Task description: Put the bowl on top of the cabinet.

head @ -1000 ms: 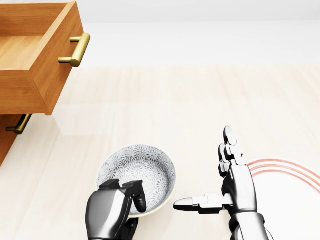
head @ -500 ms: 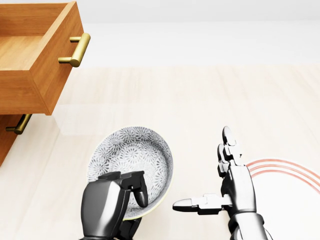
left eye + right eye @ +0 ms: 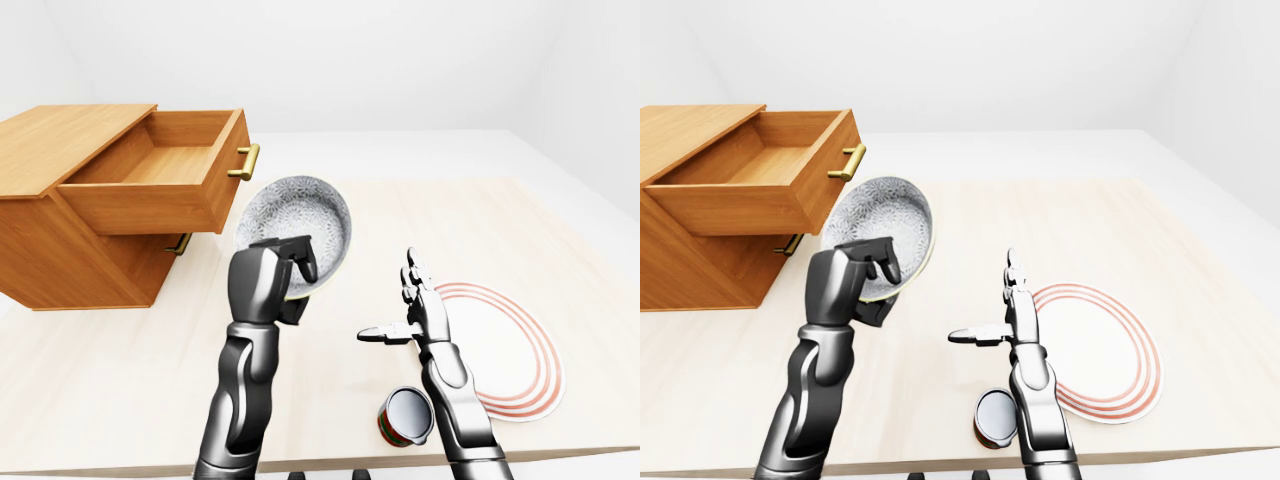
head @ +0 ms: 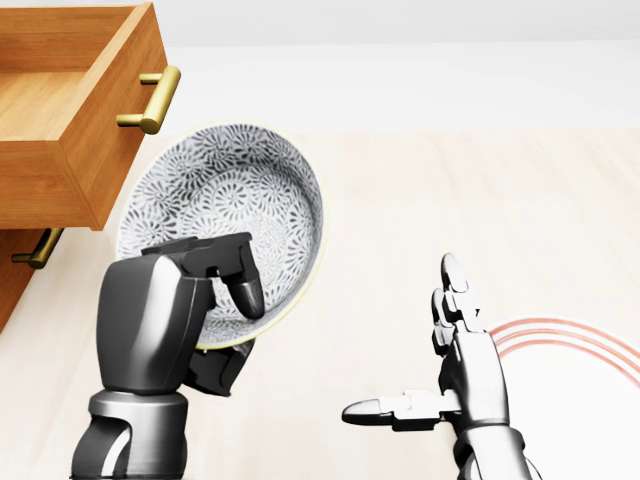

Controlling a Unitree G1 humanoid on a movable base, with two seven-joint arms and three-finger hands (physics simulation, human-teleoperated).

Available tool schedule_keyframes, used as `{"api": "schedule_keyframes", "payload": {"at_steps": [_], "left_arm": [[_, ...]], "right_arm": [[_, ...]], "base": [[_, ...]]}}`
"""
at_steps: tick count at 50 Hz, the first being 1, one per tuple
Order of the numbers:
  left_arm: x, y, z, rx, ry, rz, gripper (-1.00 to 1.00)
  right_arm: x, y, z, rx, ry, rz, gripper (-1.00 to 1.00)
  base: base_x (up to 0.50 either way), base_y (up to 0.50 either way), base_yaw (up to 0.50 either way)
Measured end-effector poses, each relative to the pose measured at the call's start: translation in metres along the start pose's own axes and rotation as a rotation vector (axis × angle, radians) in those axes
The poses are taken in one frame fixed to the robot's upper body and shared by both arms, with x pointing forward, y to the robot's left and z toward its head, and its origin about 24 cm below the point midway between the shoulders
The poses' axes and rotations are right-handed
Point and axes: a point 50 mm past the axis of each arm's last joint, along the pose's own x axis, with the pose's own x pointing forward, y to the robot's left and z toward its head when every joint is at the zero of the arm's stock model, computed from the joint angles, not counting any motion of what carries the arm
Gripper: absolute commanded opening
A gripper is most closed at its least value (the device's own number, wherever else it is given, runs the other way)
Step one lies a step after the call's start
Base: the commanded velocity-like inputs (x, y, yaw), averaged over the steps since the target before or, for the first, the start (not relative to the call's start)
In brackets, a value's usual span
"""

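Cabinet [image 3: 50, 250] up-left of left hand, top drawer [image 3: 150, 195] pulled open, jutting toward bowl. Left hand [image 4: 175, 310] pinching bowl [image 4: 225, 190] at lower rim, one finger hooked inside. Bowl tilted, just above hand, clear of worktop [image 3: 100, 370]. Right hand [image 4: 455, 375] spread, apart from bowl. Can [image 3: 407, 415] below right hand, plate [image 3: 515, 350] just right of it.

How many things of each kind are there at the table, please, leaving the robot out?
Cabinet: 1
Bowl: 1
Plate: 1
Can: 1
Total: 4
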Motion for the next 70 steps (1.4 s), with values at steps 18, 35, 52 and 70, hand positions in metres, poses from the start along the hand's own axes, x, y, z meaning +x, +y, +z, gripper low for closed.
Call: {"api": "schedule_keyframes", "payload": {"at_steps": [18, 35, 52, 70], "left_arm": [[0.049, 0.085, 0.044, 0.062, -0.203, 0.143, -0.98], [0.067, 0.144, 0.058, 0.181, -0.334, 0.254, -0.98], [0.098, 0.184, 0.030, 0.245, -0.279, 0.378, -0.98], [0.140, 0.219, -0.039, 0.231, -0.033, 0.512, -0.98]], "right_arm": [[-0.002, 0.000, 0.001, -0.009, -0.006, -0.007, 1.00], [-0.002, 0.000, 0.001, -0.017, -0.009, -0.009, 1.00], [-0.005, 0.001, 0.004, -0.019, -0.015, -0.006, 1.00], [-0.008, 0.001, 0.007, -0.020, -0.022, -0.003, 1.00]], "base": [[0.00, 0.00, 0.00], [0.00, 0.00, 0.00], [0.00, 0.00, 0.00], [0.00, 0.00, 0.00]]}}
